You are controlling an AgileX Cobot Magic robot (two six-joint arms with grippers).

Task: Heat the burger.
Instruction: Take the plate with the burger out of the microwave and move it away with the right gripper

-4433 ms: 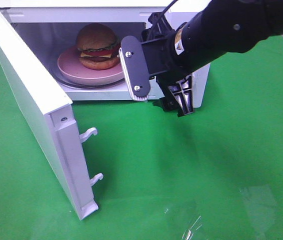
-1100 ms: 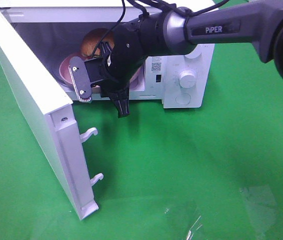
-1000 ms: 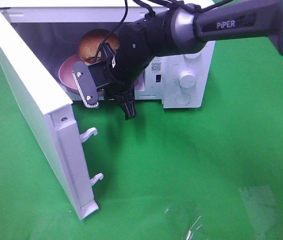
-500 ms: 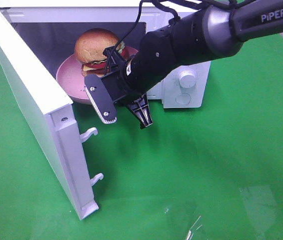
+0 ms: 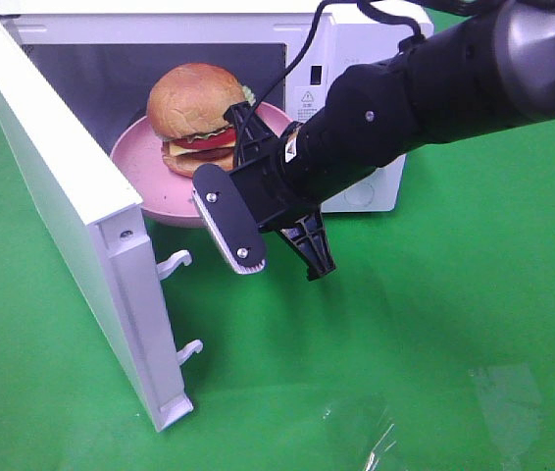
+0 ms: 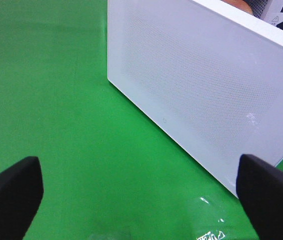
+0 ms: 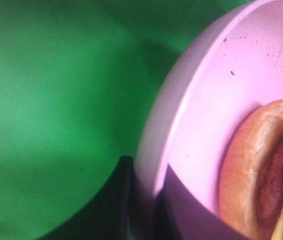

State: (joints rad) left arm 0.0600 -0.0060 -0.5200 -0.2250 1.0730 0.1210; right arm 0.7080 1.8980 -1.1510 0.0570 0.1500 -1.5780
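The burger (image 5: 194,103) sits on a pink round plate (image 5: 140,162) at the mouth of the open white microwave (image 5: 356,34). The plate's front sticks out past the opening. My right gripper (image 5: 243,132) is shut on the plate's right-hand rim. In the right wrist view its dark fingers pinch the plate (image 7: 216,95) at the rim, the right gripper (image 7: 144,205) just beside the burger (image 7: 251,165). My left gripper (image 6: 140,200) is open and holds nothing, high over the green cloth facing the outer face of the microwave door (image 6: 201,90).
The microwave door (image 5: 62,196) stands swung wide open to the left, its two latch hooks (image 5: 175,263) pointing into the space before the oven. Green cloth (image 5: 434,324) covers the table. A crumpled bit of clear film (image 5: 380,442) lies near the front edge.
My right gripper has drawn the plate and burger forward, partly out of the microwave cavity. The left gripper has not changed.
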